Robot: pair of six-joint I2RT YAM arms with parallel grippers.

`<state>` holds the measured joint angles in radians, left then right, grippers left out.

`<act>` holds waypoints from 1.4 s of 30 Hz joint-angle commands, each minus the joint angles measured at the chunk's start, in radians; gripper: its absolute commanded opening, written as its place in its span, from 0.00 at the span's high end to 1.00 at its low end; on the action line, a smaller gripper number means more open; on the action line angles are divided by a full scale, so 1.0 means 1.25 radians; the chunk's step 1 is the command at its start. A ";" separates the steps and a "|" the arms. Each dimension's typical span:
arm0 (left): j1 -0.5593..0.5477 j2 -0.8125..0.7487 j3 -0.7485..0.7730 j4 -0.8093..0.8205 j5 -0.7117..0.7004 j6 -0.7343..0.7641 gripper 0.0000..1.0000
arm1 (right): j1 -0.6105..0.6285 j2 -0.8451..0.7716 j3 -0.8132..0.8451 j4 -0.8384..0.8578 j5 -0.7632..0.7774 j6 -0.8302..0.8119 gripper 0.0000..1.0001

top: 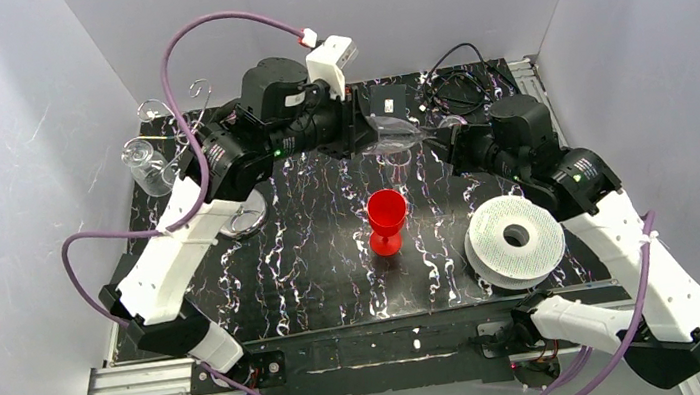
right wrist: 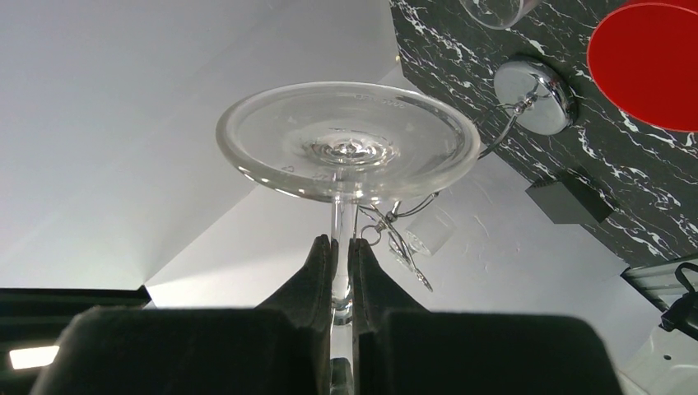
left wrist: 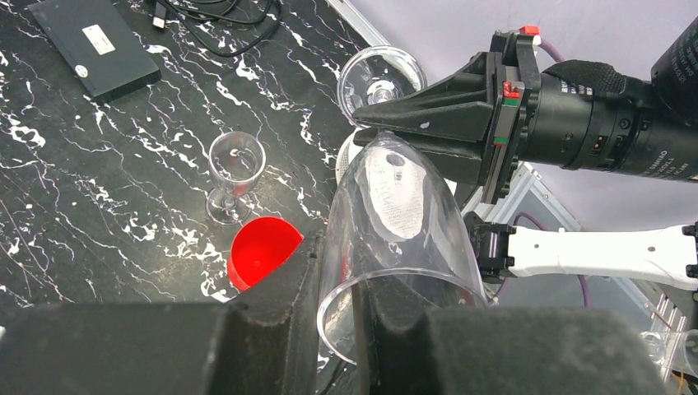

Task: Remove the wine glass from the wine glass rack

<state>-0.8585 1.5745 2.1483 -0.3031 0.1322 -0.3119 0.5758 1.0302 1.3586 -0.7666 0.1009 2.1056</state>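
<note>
A clear wine glass [top: 396,132] hangs level in the air between my two arms, well to the right of the wine glass rack [top: 176,113]. My right gripper [right wrist: 342,240] is shut on its stem, just below the round foot [right wrist: 347,140]. In the left wrist view, the glass's bowl [left wrist: 395,214] points toward the camera. My left gripper [left wrist: 337,259] pinches the bowl's rim, one finger outside the wall and one inside. The wire rack stands at the back left on its shiny round base [top: 248,217], with another clear glass [top: 146,164] hanging from it.
A red cup [top: 386,215] stands mid-table, with a small clear stemmed glass [left wrist: 236,169] upright just behind it. A white ridged spool [top: 515,238] lies at the right. A black box [top: 385,103] and loose cables [top: 458,83] sit at the back.
</note>
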 commanded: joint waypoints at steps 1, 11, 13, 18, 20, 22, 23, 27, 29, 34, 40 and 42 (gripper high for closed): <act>-0.022 -0.004 0.006 0.014 -0.017 0.009 1.00 | 0.018 -0.030 -0.009 0.048 -0.053 0.051 0.99; -0.034 0.017 0.060 0.010 -0.036 0.002 1.00 | 0.018 -0.059 -0.052 0.080 -0.016 0.040 0.99; -0.035 0.013 0.060 0.008 -0.046 -0.002 1.00 | 0.018 -0.063 -0.060 0.094 -0.014 0.023 0.80; -0.039 -0.011 0.040 0.020 -0.068 0.002 1.00 | 0.018 -0.066 -0.060 0.107 -0.018 -0.033 0.28; -0.039 -0.003 0.052 0.019 -0.073 0.010 1.00 | 0.018 -0.067 -0.060 0.109 -0.005 -0.041 0.24; -0.038 0.016 0.083 0.001 -0.080 0.018 1.00 | 0.017 -0.068 -0.059 0.116 0.009 -0.052 0.21; -0.038 0.029 0.117 -0.015 -0.085 0.023 1.00 | 0.016 -0.069 -0.057 0.119 0.014 -0.060 0.20; -0.038 0.058 0.184 -0.064 -0.119 0.041 1.00 | 0.012 -0.063 -0.039 0.113 0.021 -0.119 0.18; -0.039 0.054 0.186 -0.077 -0.140 0.056 1.00 | 0.012 -0.066 -0.034 0.126 0.031 -0.172 0.17; -0.037 0.054 0.203 -0.105 -0.198 0.104 1.00 | 0.012 -0.105 -0.033 0.210 0.116 -0.429 0.15; -0.035 0.089 0.293 -0.183 -0.297 0.152 1.00 | 0.012 -0.139 -0.036 0.304 0.158 -0.704 0.14; -0.034 0.077 0.281 -0.191 -0.329 0.161 1.00 | 0.011 -0.137 -0.026 0.317 0.143 -0.788 0.14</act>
<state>-0.9009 1.6943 2.4741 -0.5102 -0.1547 -0.1642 0.5949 0.8650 1.2808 -0.4961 0.2497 1.4223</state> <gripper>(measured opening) 0.144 0.860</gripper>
